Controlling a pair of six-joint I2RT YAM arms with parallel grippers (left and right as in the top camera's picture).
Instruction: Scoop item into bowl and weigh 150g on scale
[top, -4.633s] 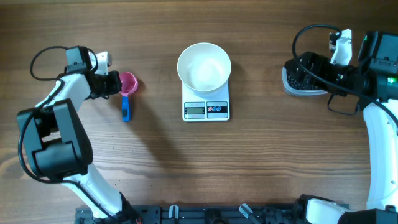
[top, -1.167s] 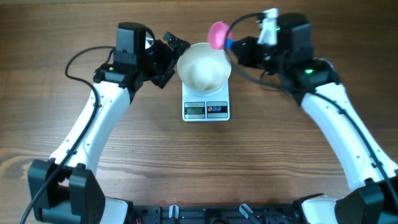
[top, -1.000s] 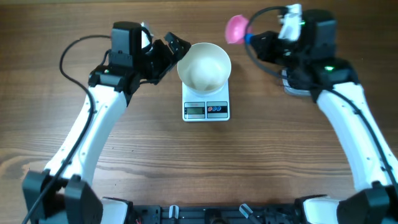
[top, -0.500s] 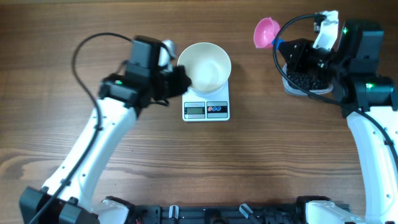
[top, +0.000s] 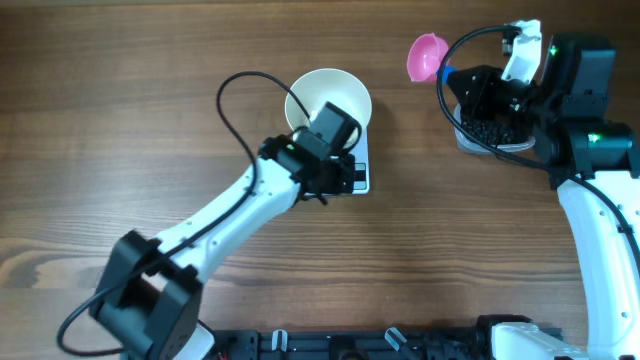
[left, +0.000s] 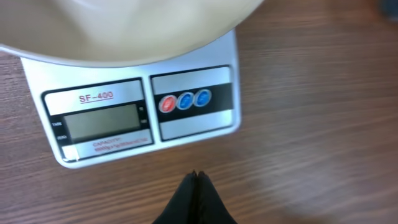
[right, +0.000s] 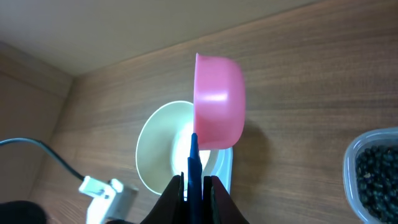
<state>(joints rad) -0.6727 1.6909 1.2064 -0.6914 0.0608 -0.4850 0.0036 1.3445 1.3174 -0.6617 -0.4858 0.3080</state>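
The white bowl (top: 328, 103) stands on the white scale (top: 363, 160). My left gripper (top: 342, 180) is shut and empty, hovering over the scale's front edge. In the left wrist view its tips (left: 196, 176) meet just before the scale (left: 137, 134), near the grey display (left: 102, 122) and the round buttons (left: 185, 101), with the bowl (left: 124, 37) above. My right gripper (top: 457, 77) is shut on the blue handle (right: 194, 158) of a pink scoop (top: 428, 57), held in the air right of the bowl. The black item (top: 488, 128) lies in a clear tub.
The clear tub (top: 468, 142) sits at the far right, below my right arm, and its corner (right: 351, 155) shows in the right wrist view. The left arm's cable (top: 232, 90) loops over the table left of the bowl.
The left gripper shut and swung from the bowl's left side to the scale's front. The right gripper carried the scoop rightward, away from the bowl, then held still.
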